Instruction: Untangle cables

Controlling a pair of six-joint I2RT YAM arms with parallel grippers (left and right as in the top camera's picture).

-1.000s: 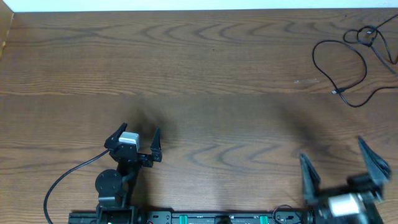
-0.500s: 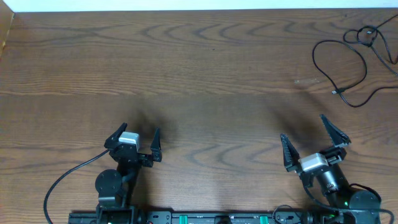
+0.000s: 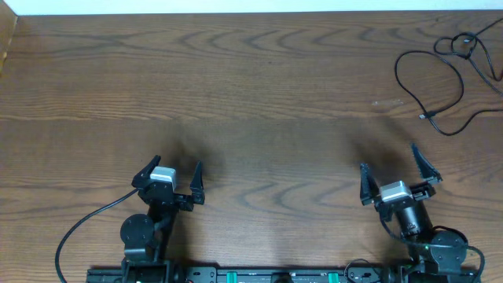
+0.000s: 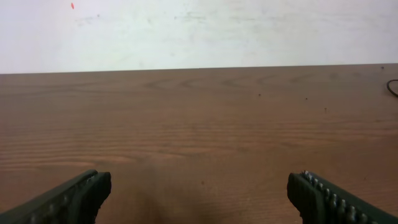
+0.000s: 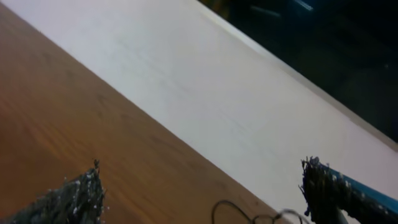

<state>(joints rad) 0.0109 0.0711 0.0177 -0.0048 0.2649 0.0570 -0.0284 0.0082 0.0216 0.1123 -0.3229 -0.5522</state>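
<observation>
The cables [image 3: 440,82] lie at the far right corner of the wooden surface [image 3: 259,86], a loose black loop with a knotted clump near the edge and a small plug end trailing toward the middle. I can make out only dark cord from above; whether a white one is in the tangle I cannot tell.

Both arms sit back at the near edge. The left gripper [image 3: 174,177] has its fingers spread wide with nothing between them, and its wrist view shows only bare wood ahead, with a sliver of cable at the far right edge. The right gripper [image 3: 397,171] is likewise spread wide and empty.

The right arm is plainly the nearer one. From its fingers the bundle lies ahead and a little to the right, well apart, and in its own wrist view a thin dark curl of cable [image 5: 233,210] peeks in at the bottom between the fingers. The big loop runs roughly front to back, so a reach forward and outward looks like the natural approach.
</observation>
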